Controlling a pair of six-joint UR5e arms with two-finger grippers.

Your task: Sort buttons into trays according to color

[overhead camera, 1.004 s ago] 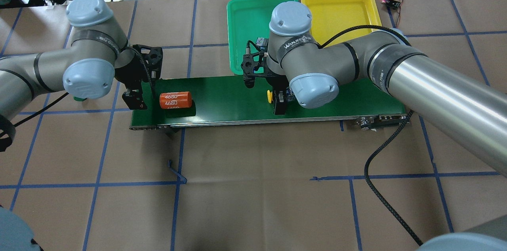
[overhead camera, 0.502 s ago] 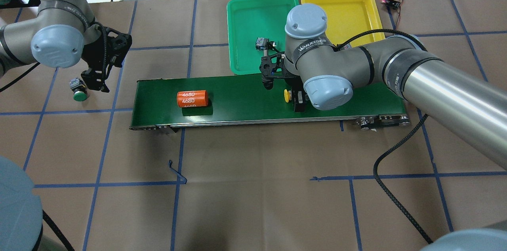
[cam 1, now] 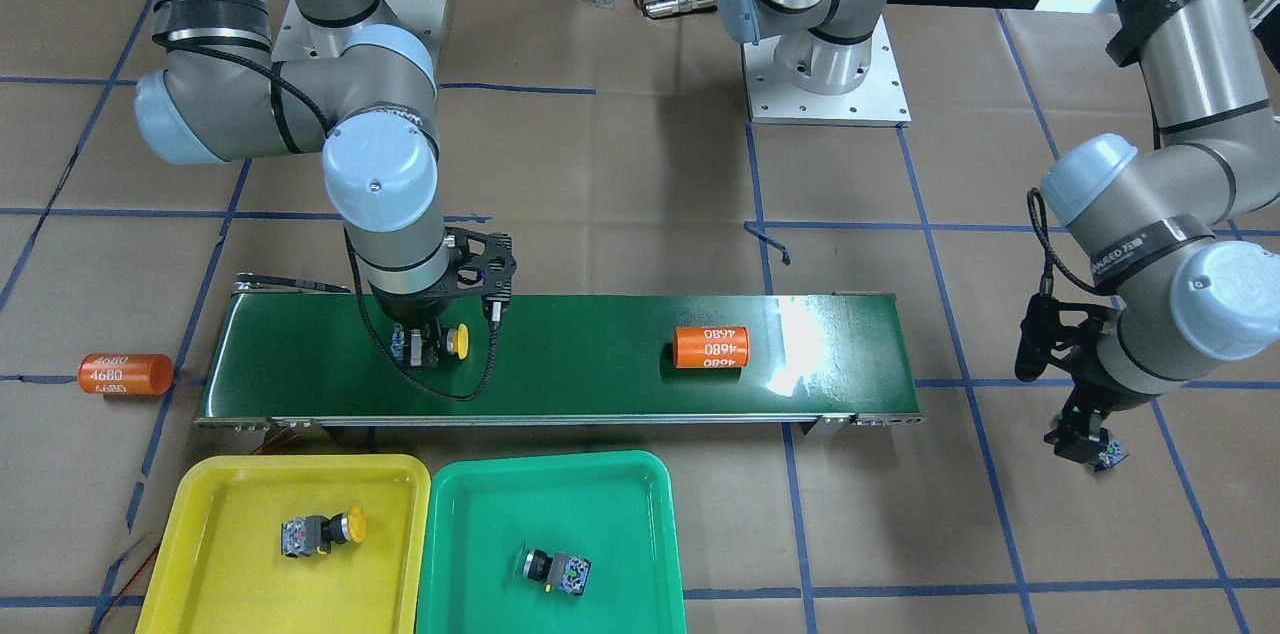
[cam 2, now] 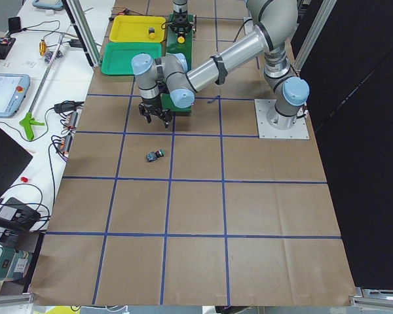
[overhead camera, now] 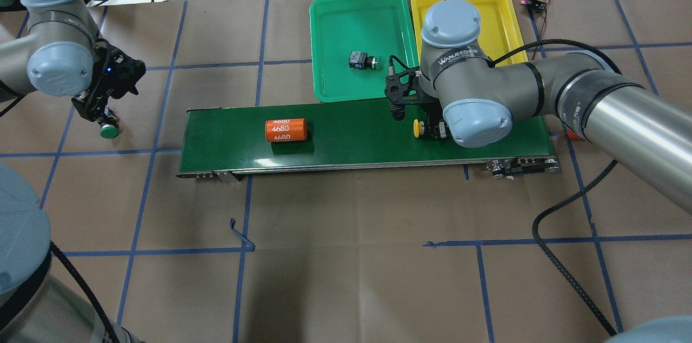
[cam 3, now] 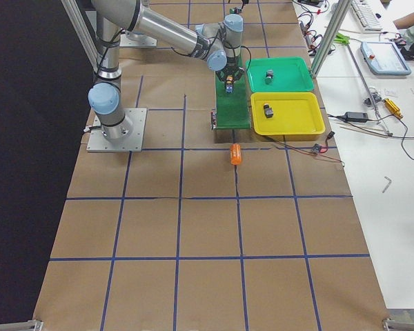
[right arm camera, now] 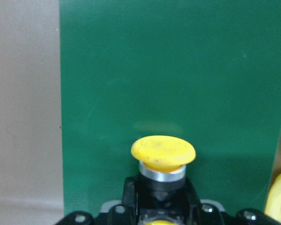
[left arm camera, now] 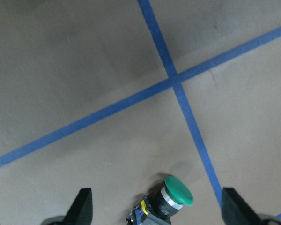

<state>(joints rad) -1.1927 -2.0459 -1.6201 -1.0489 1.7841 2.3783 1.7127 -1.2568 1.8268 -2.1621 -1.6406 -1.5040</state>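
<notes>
Over the brown, blue-lined tabletop [overhead camera: 351, 278] the left end effector [left arm camera: 157, 194] is spread, while the right end effector [cam 1: 425, 346] pinches a yellow button [right arm camera: 163, 151].

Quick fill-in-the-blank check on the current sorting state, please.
The push-button switch clamped in the right gripper has a cap coloured ____.
The left gripper, above a green-capped switch on brown paper, is ____.
The dark green conveyor belt carries one ____ cylinder marked 4680.
The bright yellow plastic tray holds ____ switch.
Missing: yellow; open; orange; one.
</notes>
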